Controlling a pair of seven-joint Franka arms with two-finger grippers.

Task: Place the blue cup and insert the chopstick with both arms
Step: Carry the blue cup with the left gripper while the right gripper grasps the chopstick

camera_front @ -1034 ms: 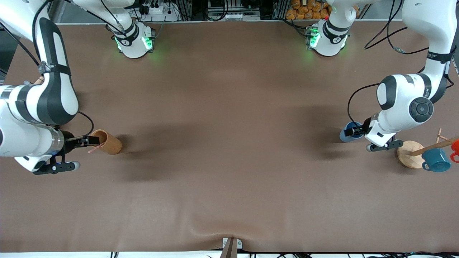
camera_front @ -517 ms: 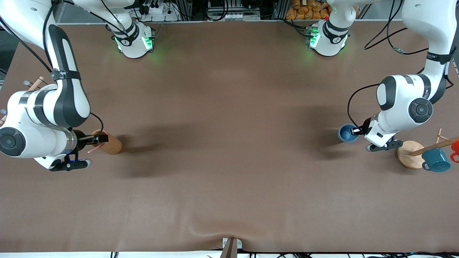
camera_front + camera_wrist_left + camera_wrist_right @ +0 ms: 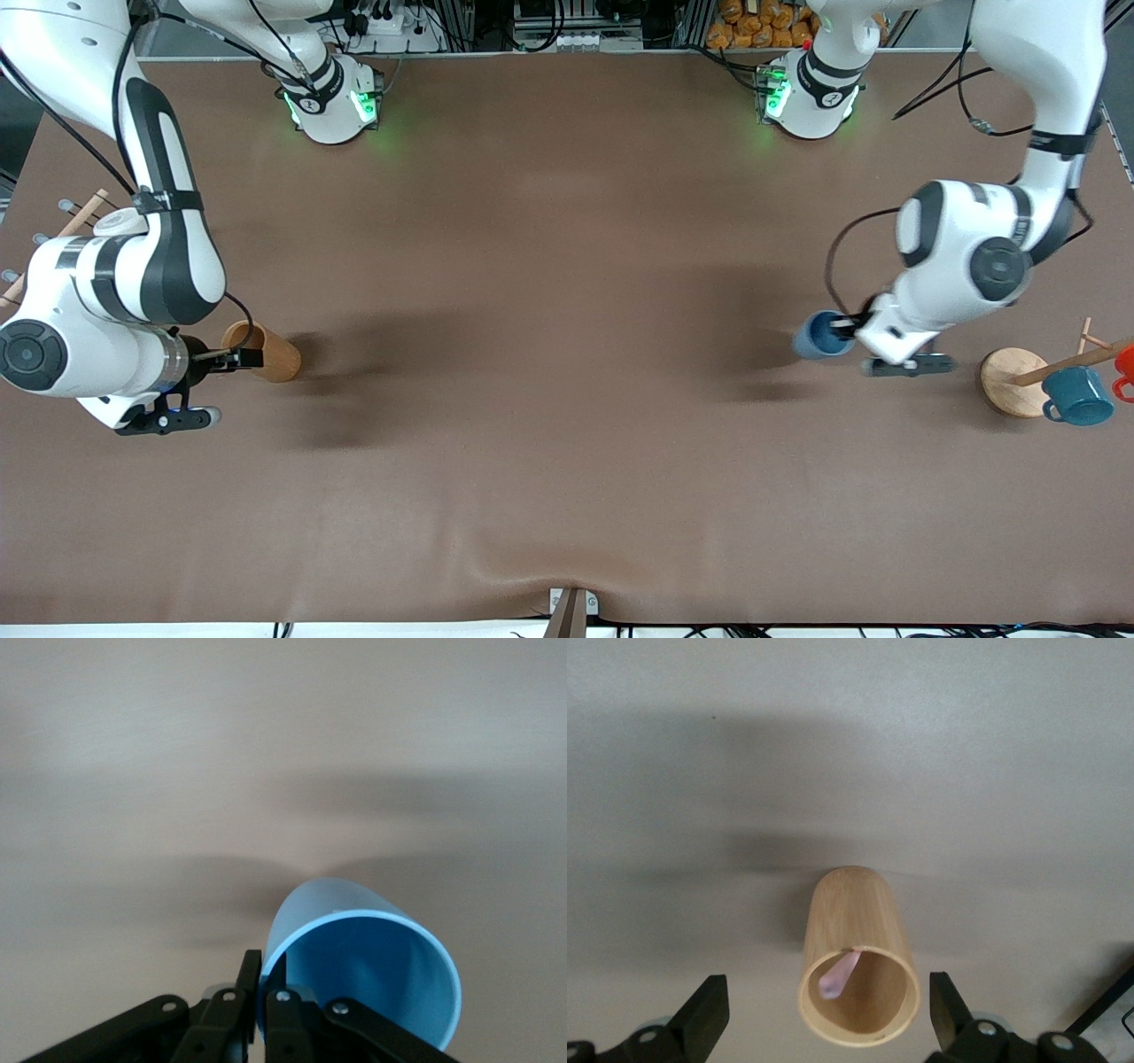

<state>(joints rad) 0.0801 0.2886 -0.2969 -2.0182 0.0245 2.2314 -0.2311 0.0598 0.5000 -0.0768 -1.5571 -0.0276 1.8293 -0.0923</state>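
Left gripper (image 3: pixel 849 332), over the table (image 3: pixel 567 399) toward the left arm's end: clamped on the rim of the blue cup (image 3: pixel 817 335), one finger inside, cup tilted; a wooden stand (image 3: pixel 1010 381) with a hanging mug (image 3: pixel 1076 396) nearby. Right gripper (image 3: pixel 232 358), fingers spread, at the mouth of a wooden tube (image 3: pixel 266 352); chopstick (image 3: pixel 838 975) in the tube.

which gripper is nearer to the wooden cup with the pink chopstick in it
Right. The right gripper is open at the mouth of the wooden cup, where the chopstick sits. The left gripper is at the other end of the table, shut on the blue cup.
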